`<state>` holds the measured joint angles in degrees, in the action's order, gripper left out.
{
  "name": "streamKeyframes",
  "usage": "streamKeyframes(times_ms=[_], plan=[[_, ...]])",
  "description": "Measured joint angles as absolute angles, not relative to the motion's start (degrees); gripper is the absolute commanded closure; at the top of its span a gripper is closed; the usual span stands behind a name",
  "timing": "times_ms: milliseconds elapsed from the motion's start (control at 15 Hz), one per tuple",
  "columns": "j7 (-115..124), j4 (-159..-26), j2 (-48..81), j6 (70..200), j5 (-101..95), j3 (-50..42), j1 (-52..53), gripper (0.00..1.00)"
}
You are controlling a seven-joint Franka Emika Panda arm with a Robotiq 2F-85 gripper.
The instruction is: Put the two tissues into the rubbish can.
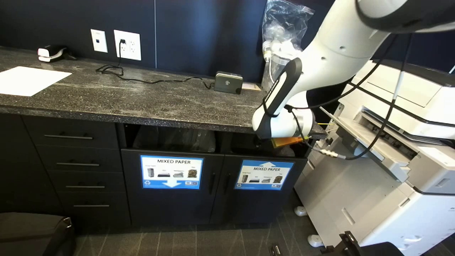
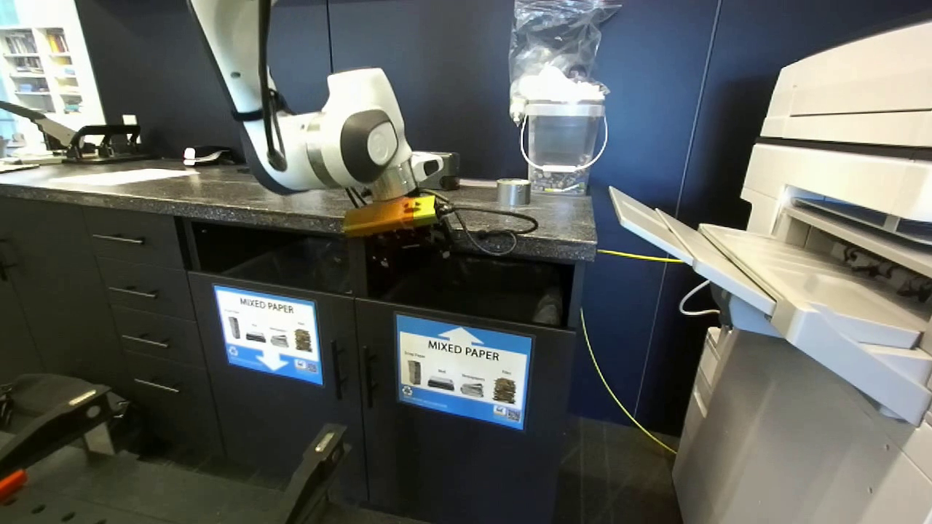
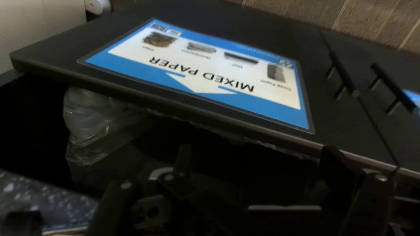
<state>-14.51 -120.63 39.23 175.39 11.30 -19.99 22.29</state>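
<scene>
Bin (image 3: 177, 105), just beyond my spread fingers (image 3: 339, 168); no tissue shows between them. I expect tissues light, soft, easily torn, best pinched gently mid-bulk.

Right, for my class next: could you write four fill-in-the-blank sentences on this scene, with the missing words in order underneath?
1. The arrow on the sign nearer the printer points ____ in both exterior views.
2. That sign's heading reads MIXED ____.
3. The gripper at the bin slot above that sign is ____, not shut.
4. The flat paper sheet on the speckled countertop is coloured ____.
Missing words: up; PAPER; open; white.
</scene>
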Motion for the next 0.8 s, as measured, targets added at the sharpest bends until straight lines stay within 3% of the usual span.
streamKeyframes(times_ms=[333,800], plan=[[-16.80,-122.78,22.75,152.43,4.41,-20.79,22.14,0.00],[-11.96,-123.27,-0.17,119.41,-5.97,-10.44,11.41,0.00]])
